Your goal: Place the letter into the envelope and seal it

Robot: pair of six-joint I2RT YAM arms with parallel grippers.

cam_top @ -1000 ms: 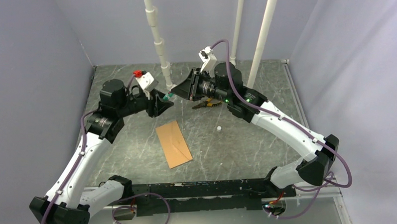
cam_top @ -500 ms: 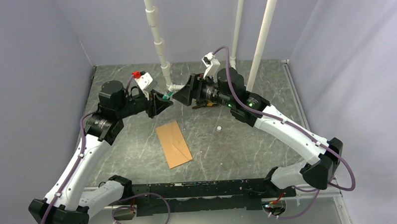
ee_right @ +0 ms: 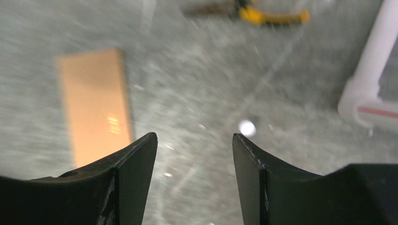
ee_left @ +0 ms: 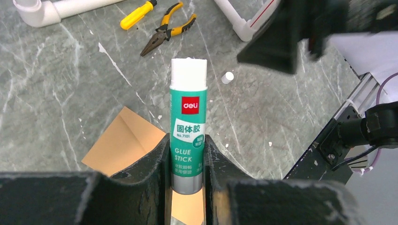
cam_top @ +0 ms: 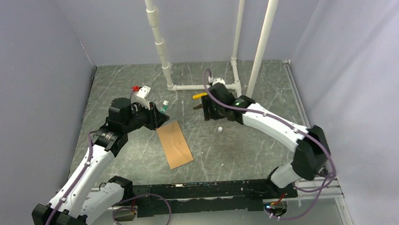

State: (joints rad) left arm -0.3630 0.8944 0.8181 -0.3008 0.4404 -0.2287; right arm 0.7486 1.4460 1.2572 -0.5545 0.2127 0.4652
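My left gripper (ee_left: 187, 145) is clamped on the lower body of a glue stick (ee_left: 188, 108), white tip pointing away from the wrist, and it hangs just over the far end of the envelope (cam_top: 174, 144). The envelope lies flat on the surface (cam_top: 249, 156). I see no separate letter, so I cannot tell whether it is inside. My right gripper (ee_right: 193, 140) is spread wide and empty, off to the envelope's right, above a small white cap-like piece (ee_right: 246, 127). Pliers (ee_left: 166, 33) and a screwdriver (ee_left: 137, 14) lie beyond the envelope's far end.

My worries: the stick is gripped low, so pressing down could make it pivot or slip between the jaws. Nothing pins the envelope, so a glue stroke could drag it across the smooth surface. From the overhead view I cannot judge whether the flap is open, and I could smear the wrong face.
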